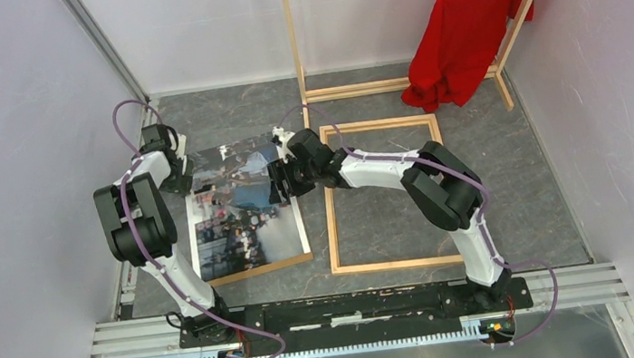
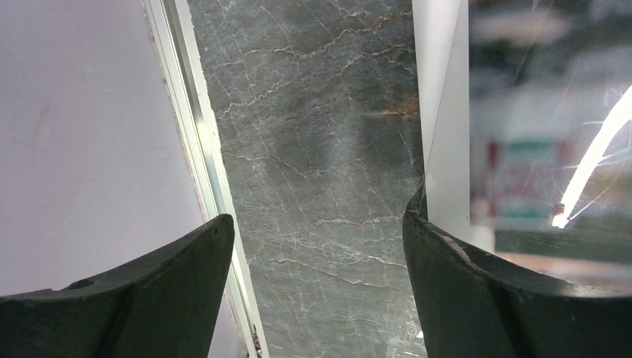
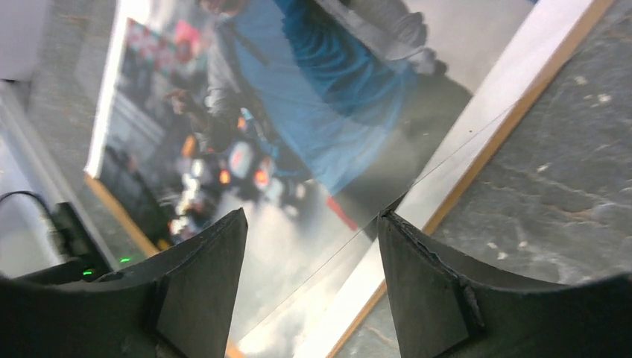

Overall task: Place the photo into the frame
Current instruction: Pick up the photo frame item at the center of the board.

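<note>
Right claw (image 1: 280,183), wide, straddles the photo (image 1: 241,220) at 3 o'clock (left claw (image 1: 178,176) wide at 9), evidently to carry it to the frame (image 1: 332,232).

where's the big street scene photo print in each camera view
Top external: the large paper street-scene photo lies left of centre, left of the light wooden frame.
Left wrist: photo blurred, along the right edge.
Right wrist: photo fills the upper left and middle.
Shared landmark: the grey marbled tabletop.

The frame (image 1: 397,264) rings open tabletop (image 1: 382,221); the clothes rack (image 1: 357,89) stands just behind.
</note>
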Robot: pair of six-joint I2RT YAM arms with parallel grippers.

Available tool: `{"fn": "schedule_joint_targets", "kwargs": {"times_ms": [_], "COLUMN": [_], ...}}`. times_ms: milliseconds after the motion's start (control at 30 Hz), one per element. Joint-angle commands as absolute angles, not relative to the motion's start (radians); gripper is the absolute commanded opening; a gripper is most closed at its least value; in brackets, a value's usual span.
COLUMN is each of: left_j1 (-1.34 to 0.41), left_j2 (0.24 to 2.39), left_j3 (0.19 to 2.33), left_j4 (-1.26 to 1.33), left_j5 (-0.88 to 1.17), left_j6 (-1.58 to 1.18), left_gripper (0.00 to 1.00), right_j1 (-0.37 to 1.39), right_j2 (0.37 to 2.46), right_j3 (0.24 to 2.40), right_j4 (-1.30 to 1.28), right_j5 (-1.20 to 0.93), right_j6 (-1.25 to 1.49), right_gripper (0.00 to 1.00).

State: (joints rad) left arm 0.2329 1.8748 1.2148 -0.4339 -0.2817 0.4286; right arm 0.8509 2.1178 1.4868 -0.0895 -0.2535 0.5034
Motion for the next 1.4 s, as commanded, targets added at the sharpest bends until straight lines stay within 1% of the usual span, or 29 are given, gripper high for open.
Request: {"fn": "schedule_joint_targets", "kwargs": {"times_ms": [0, 167, 267, 467, 667, 733, 867, 1033, 1100, 1133, 1200, 1367], "left_j1": [0.214, 0.214, 0.214, 0.215, 0.214, 0.214, 0.214, 0.231, 0.240, 0.241, 0.242, 0.238], "left_j2": [1.844, 1.835, 1.828, 1.821, 1.822, 1.821, 1.817, 1.798, 1.790, 1.781, 1.755, 1.700], "left_j3": [1.194, 1.188, 1.185, 1.180, 1.179, 1.180, 1.183, 1.243, 1.291, 1.311, 1.342, 1.413], "left_j4": [-0.430, -0.432, -0.432, -0.436, -0.444, -0.443, -0.451, -0.527, -0.576, -0.596, -0.622, -0.693], "left_j5": [-0.241, -0.241, -0.239, -0.238, -0.237, -0.236, -0.232, -0.181, -0.155, -0.151, -0.142, -0.118], "left_j6": [0.429, 0.437, 0.442, 0.451, 0.453, 0.454, 0.458, 0.458, 0.449, 0.449, 0.454, 0.470], "left_gripper": [0.90, 0.90, 0.90, 0.90, 0.90, 0.90, 0.90, 0.93, 0.96, 0.99, 1.00, 1.00], "right_j1": [0.845, 0.823, 0.816, 0.812, 0.811, 0.812, 0.813, 0.812, 0.813, 0.813, 0.812, 0.797], "right_j2": [2.020, 2.003, 2.012, 2.039, 2.044, 2.045, 2.051, 2.063, 2.060, 2.055, 2.031, 1.882], "right_j3": [1.419, 1.286, 1.238, 1.149, 1.098, 1.085, 1.096, 1.182, 1.194, 1.205, 1.224, 1.197], "right_j4": [0.175, 0.409, 0.502, 0.706, 0.805, 0.825, 0.789, 0.567, 0.545, 0.518, 0.457, 0.296], "right_j5": [-0.396, -0.477, -0.503, -0.514, -0.496, -0.493, -0.485, -0.452, -0.446, -0.446, -0.449, -0.460], "right_j6": [0.675, 0.871, 0.948, 1.137, 1.217, 1.233, 1.218, 1.093, 1.073, 1.056, 1.009, 0.844], "right_gripper": [0.71, 0.71, 0.71, 0.71, 0.71, 0.69, 0.59, 0.39, 0.26, 0.17, 0.00, 0.00]}}
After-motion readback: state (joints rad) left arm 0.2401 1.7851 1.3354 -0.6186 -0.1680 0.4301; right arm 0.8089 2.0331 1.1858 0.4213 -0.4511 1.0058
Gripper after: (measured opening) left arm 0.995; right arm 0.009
